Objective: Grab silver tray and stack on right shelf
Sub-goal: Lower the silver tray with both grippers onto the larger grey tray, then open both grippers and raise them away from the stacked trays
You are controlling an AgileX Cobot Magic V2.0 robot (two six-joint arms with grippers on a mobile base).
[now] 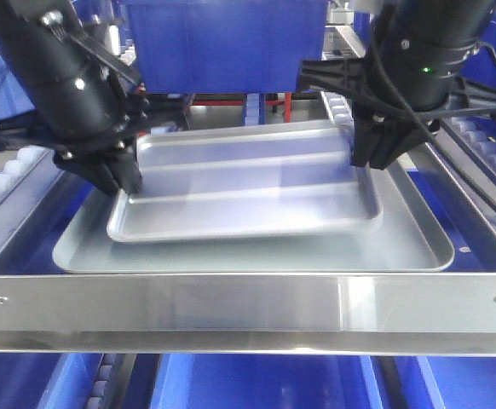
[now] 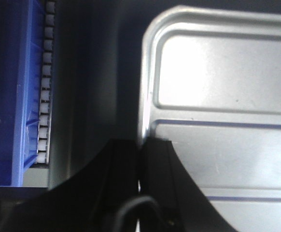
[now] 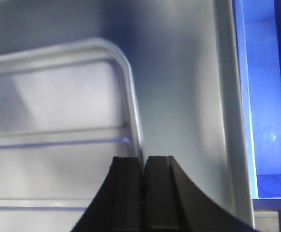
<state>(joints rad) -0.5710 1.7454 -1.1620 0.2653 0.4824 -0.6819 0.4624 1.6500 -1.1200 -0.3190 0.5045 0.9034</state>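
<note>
Shiny steel, the silver tray [image 1: 248, 183] sits over the bigger grey tray [image 1: 418, 247] on the right shelf [image 1: 248, 307], held tilted between my arms. My left gripper [image 1: 116, 175] is pinching its left rim and my right gripper [image 1: 376, 153] its right rim, fingers pressed together on the thin edge in both wrist views. To stack it well, I should lower both sides evenly, keep it centred inside the grey tray, and let go only once it lies flat
</note>
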